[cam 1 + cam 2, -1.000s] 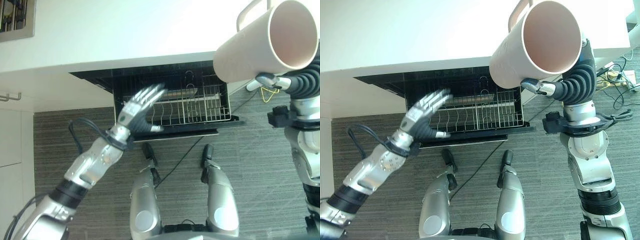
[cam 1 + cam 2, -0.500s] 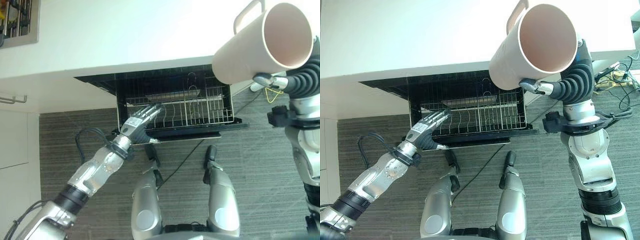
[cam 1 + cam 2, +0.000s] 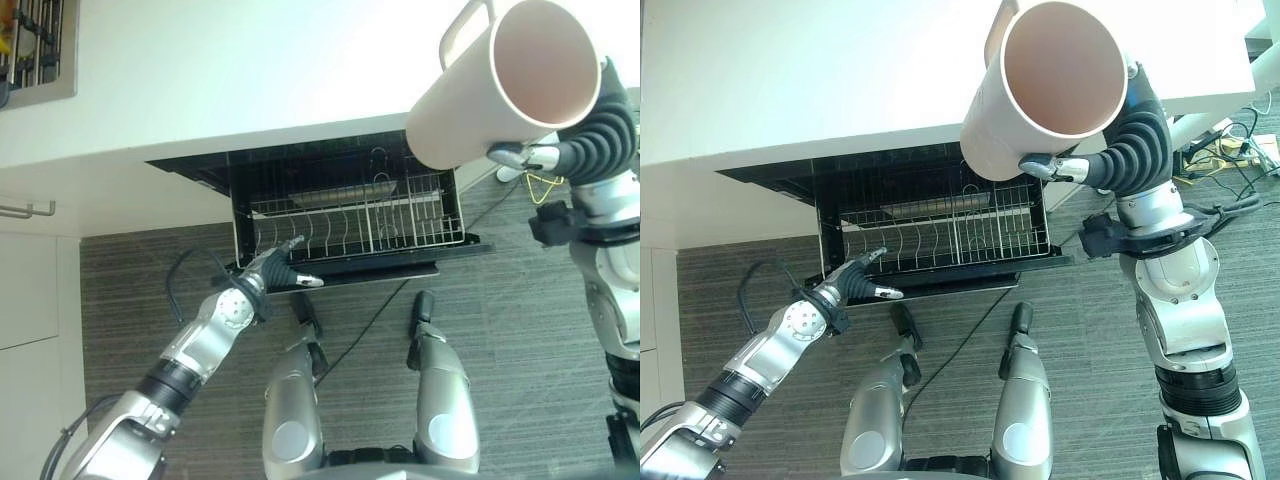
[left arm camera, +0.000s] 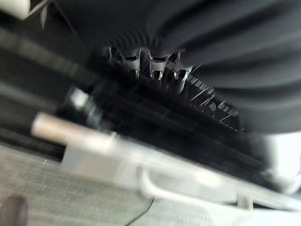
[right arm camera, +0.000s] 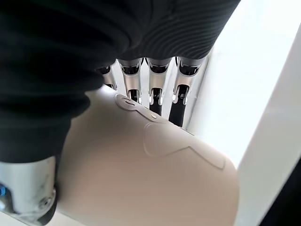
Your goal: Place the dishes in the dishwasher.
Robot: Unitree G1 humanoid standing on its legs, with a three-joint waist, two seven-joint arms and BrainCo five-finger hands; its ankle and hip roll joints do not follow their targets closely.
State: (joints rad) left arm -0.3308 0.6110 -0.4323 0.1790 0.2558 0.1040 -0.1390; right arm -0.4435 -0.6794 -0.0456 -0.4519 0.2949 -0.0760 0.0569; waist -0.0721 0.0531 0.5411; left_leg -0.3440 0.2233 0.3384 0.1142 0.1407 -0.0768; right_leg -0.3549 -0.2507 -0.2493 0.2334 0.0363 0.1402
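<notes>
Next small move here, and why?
Probably lower the large cream plastic pitcher toward the wire dish rack. The right hand holds the pitcher high above the counter, while the rack is pulled out of the open black dishwasher. The left hand is at the rack's front edge.

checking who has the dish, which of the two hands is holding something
The right hand: it is raised and curled round the big cream pitcher. The left hand holds nothing, low at the dishwasher rack's front edge.
</notes>
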